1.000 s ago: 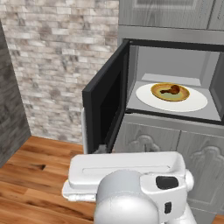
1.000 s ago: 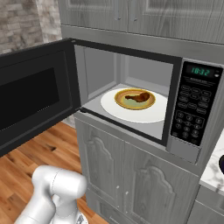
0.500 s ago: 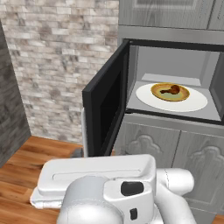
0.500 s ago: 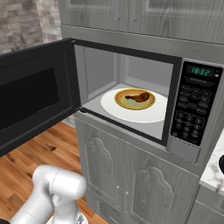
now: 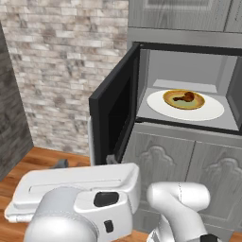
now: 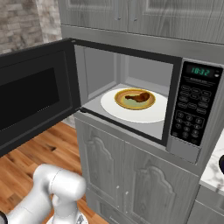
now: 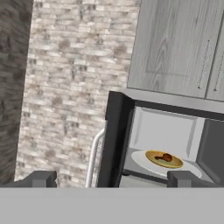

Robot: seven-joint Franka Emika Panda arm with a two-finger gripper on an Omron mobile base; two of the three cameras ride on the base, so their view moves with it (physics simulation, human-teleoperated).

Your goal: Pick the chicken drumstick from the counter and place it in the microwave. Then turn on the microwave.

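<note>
In the left base view, a brick wall (image 5: 61, 71) filled the upper left. A black microwave door (image 5: 113, 118) stood open at centre. To its right, in the upper right of the frame, sat the microwave (image 5: 189, 85), a grey-framed cavity holding a white round turntable (image 5: 212, 111). On the turntable rested a yellow-brown rimmed bowl (image 5: 172, 100), and inside the bowl lay the chicken drumstick (image 5: 187, 97), a small, glossy, reddish-brown lump with a thin darker end pointing left. Grey panelled cabinet fronts (image 5: 184, 170) ran below the microwave.

The arm (image 5: 80, 208) was folded low across the bottom of this frame, its broad white link lying nearly level from lower left to centre, with a rounded elbow at lower right.

The right base view showed the door swung far out across the left half, seen from its inner side, over a wooden floor (image 6: 39, 153). It also showed the keypad (image 6: 190, 113) with a green digital display at the right, and a sliver of the counter (image 6: 214, 170) at the right edge. The drumstick lay in the bowl at centre.

In the hand view, the gripper (image 7: 111, 180) had its two dark fingertips (image 7: 41, 179) at the bottom left and bottom right, spread wide apart with nothing between them. This view also showed the door's pale handle (image 7: 94, 157), left of the door edge, and the upper cabinet doors (image 7: 183, 48) at the upper right. The drumstick sat small in the lower right, well apart from the fingertips.
</note>
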